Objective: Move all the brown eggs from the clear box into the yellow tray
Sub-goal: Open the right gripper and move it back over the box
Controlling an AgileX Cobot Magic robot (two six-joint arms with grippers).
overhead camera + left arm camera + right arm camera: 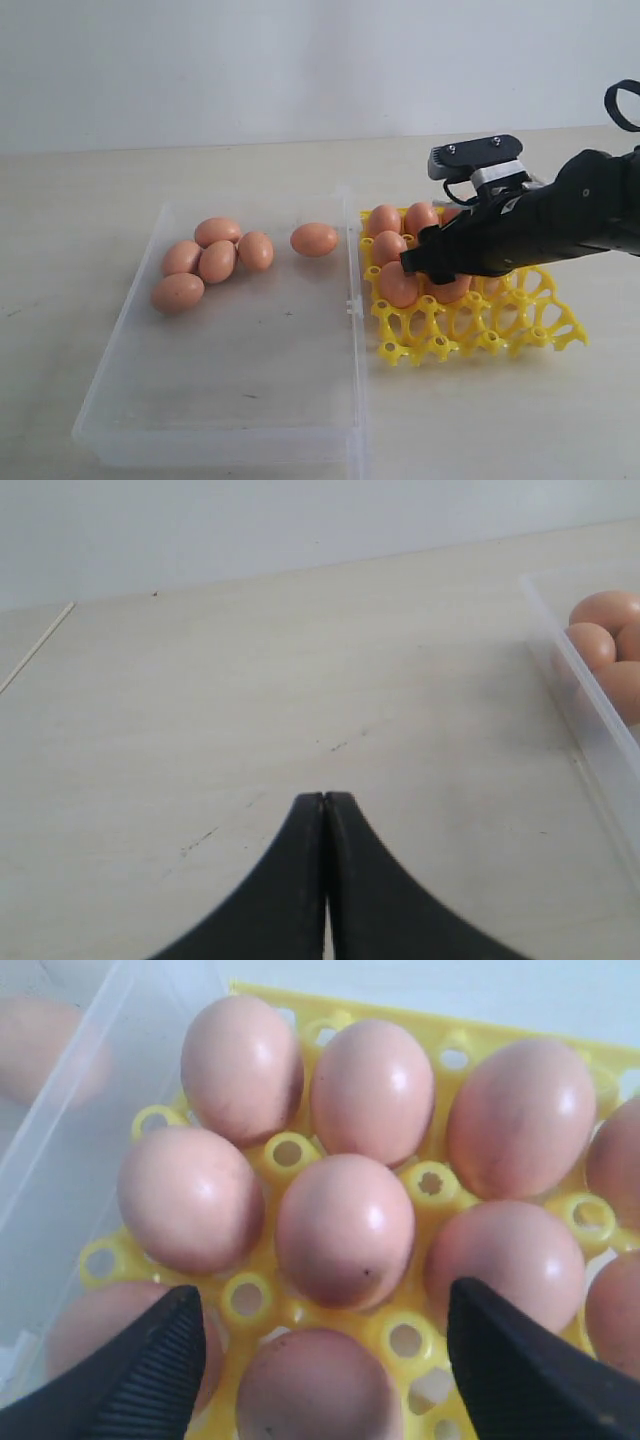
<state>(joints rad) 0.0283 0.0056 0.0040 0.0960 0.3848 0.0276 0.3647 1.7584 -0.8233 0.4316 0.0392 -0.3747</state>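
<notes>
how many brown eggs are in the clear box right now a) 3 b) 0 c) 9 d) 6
d: the exterior view shows six brown eggs in the clear box, five clustered and one apart, nearer the yellow tray.

Bright, even light leaves only faint shadows beside the box [240, 380]. In the right wrist view the eggs [345, 1230] carry small pale highlights, and the box wall there is blurred.

Six brown eggs [217, 261] lie in the one clear box [240, 360]: five clustered far left, one apart. The single yellow tray [470, 322] holds ten more in the right wrist view, several cut off at the edges.
</notes>
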